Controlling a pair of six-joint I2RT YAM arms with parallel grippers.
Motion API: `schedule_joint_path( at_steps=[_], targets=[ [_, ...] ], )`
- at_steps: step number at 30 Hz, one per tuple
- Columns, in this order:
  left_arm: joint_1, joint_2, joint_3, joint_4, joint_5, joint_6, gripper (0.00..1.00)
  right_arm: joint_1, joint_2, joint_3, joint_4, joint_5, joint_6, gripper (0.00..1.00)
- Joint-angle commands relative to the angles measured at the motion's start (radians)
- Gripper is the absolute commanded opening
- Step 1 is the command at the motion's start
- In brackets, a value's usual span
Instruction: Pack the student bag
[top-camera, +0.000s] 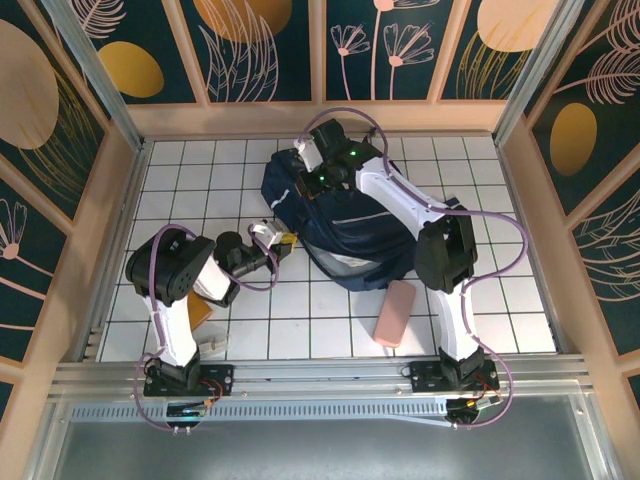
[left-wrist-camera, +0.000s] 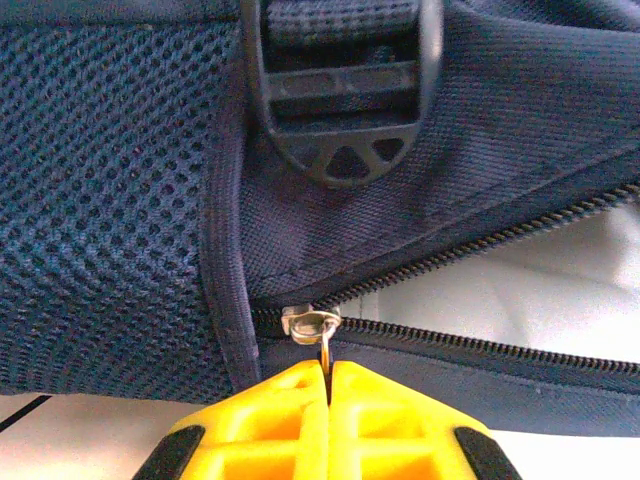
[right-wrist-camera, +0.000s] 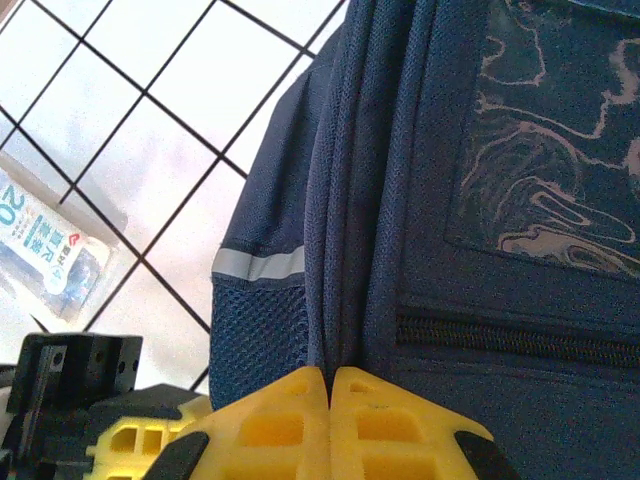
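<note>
**A:** Top view. Where is the student bag (top-camera: 340, 225)?

**B:** On the tabletop (top-camera: 190, 170). It lies just ahead of the left tool (top-camera: 283, 240), and the right tool (top-camera: 308, 158) is at its far end. A pink case (top-camera: 396, 312) lies outside it, so the packing looks unfinished.

**A:** Left wrist?

**B:** The left tool (left-wrist-camera: 328, 372) is clamped on the zipper pull (left-wrist-camera: 312, 324), with the tab pinched between its tips. To the tool's right the zipper teeth part over a pale gap. A buckle (left-wrist-camera: 340, 100) sits further ahead. The grip is probably meant to run the slider, but I can't tell which way.

**A:** Right wrist?

**B:** The right tool (right-wrist-camera: 328, 382) is closed, its tips meeting on the bag's piped seam (right-wrist-camera: 335, 250) straight ahead. I judge it a pinch that steadies the bag while the zipper is worked. A packet (right-wrist-camera: 55, 250) lies to its left.
</note>
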Motion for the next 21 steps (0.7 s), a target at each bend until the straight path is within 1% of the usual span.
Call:
schedule_joint_path(
  at_steps=[1, 4, 8, 11, 15, 17, 21],
  targets=[
    [-0.032, -0.015, -0.024, 0.042, 0.036, -0.007, 0.0, -0.007, 0.028, 0.04, 0.166, 0.045, 0.059, 0.0],
    [-0.042, -0.029, -0.02, 0.046, 0.033, -0.034, 0.0, 0.015, 0.06, 0.059, 0.173, 0.051, 0.07, 0.0],
    [-0.078, -0.061, -0.035, 0.047, 0.033, -0.054, 0.0, 0.047, 0.106, 0.077, 0.196, 0.106, 0.099, 0.0],
    [-0.123, -0.089, -0.062, 0.047, 0.037, -0.057, 0.0, 0.06, 0.141, 0.078, 0.247, 0.142, 0.133, 0.0],
    [-0.184, -0.143, -0.095, 0.021, 0.03, -0.064, 0.0, 0.074, 0.219, 0.153, 0.272, 0.214, 0.099, 0.0],
    [-0.214, -0.179, -0.1, -0.014, 0.022, -0.067, 0.0, 0.074, 0.272, 0.214, 0.284, 0.25, 0.104, 0.0],
    [-0.272, -0.239, -0.063, -0.143, 0.027, -0.049, 0.0, 0.066, 0.346, 0.281, 0.362, 0.267, 0.148, 0.0]
  ],
)
